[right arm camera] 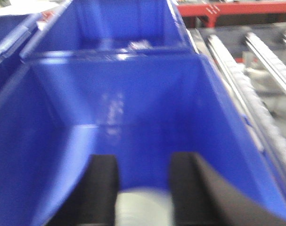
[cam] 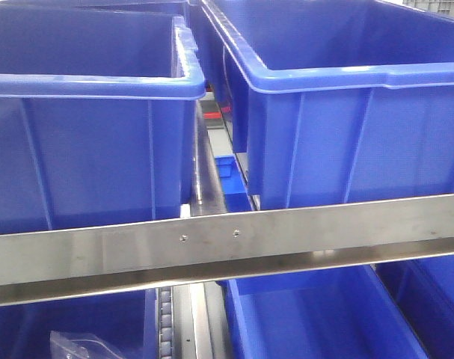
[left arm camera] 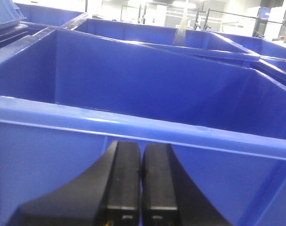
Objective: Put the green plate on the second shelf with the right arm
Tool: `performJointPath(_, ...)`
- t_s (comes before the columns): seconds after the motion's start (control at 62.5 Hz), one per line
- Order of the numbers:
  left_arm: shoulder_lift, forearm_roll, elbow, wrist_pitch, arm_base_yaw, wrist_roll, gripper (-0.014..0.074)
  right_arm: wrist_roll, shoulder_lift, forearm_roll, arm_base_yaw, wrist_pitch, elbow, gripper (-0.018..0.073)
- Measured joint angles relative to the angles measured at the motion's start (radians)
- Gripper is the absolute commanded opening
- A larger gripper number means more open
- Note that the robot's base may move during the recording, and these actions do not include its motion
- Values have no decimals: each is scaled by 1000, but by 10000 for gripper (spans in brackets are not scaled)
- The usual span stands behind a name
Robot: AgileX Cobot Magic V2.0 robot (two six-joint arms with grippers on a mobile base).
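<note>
Green plate shows blurred between your right gripper's spread fingers, over a blue bin. Your left gripper is pressed together, facing another bin.

You face two large blue bins side by side behind a steel shelf rail; more blue bins sit below.
</note>
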Motion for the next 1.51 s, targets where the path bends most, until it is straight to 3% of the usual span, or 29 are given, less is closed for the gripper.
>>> performJointPath(0.048,0,0,0,0,0,0,130,0,-22,-2,0,31,0,70)
performJointPath(0.448,0,0,0,0,0,0,130,2,-260,-2,0,125,110,48)
performJointPath(0.945,0,0,0,0,0,0,130,2,-312,-28,9,186,142,48)
performJointPath(1.153,0,0,0,0,0,0,130,7,-567,-34,10,233,389,48)
performJointPath(1.505,0,0,0,0,0,0,130,8,-1154,-38,11,7,995,48)
